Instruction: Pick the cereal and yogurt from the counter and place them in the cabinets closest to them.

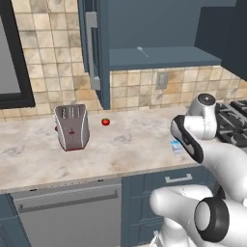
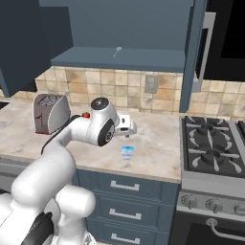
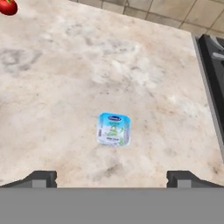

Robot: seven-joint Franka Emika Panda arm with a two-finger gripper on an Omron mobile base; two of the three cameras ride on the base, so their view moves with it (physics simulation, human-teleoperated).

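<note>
The yogurt [image 3: 113, 129], a tiny light-blue and white cup, stands upright on the beige marbled counter [image 3: 65, 65] near its front edge. From the right base it appears as a small cup [image 2: 127, 152]; from the left base the forearm half hides the cup [image 1: 176, 146]. My gripper [image 3: 111, 179] hovers above it, pointing down, open, nothing between its fingertips [image 3: 41, 178]. The hand [image 2: 127, 128] hangs just above and behind the cup. Overhead, the cabinets stand open, showing a blue shelf [image 2: 119, 60] [image 1: 164, 57]. The cereal is out of view.
A silver toaster [image 1: 71, 126] stands at the left of the counter, a small red tomato [image 1: 105, 121] beside it. A gas stove [image 2: 215, 139] borders the counter on the right. The open cabinet door with its bar handle [image 1: 91, 48] hangs above the toaster. Blue drawers [image 2: 125, 186] lie below.
</note>
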